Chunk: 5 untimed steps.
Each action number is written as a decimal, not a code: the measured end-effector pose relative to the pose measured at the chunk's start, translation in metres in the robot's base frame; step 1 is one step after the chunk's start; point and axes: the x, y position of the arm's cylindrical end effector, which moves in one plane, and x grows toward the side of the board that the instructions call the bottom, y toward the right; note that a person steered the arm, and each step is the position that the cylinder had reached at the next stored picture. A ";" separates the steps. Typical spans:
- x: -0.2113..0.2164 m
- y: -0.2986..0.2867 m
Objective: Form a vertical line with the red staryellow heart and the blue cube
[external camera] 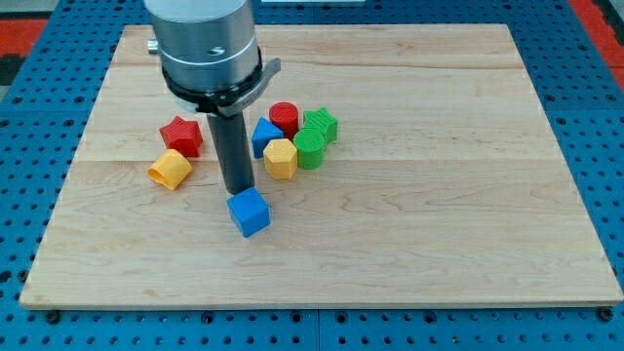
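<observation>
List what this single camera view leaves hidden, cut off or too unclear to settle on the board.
- Arm: cut off by the view's top; only its lower end shows.
- My tip: whether it touches the blue cube just below it cannot be told.
- Yellow heart: its heart outline is hard to confirm from this angle.

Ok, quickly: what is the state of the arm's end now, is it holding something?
No hand here, only a rod: my tip holds nothing and sits just above the blue cube in the view, seemingly touching it.
</observation>
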 end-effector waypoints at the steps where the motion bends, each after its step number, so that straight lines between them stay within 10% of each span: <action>1: 0.000 -0.001; 5: 0.013 0.078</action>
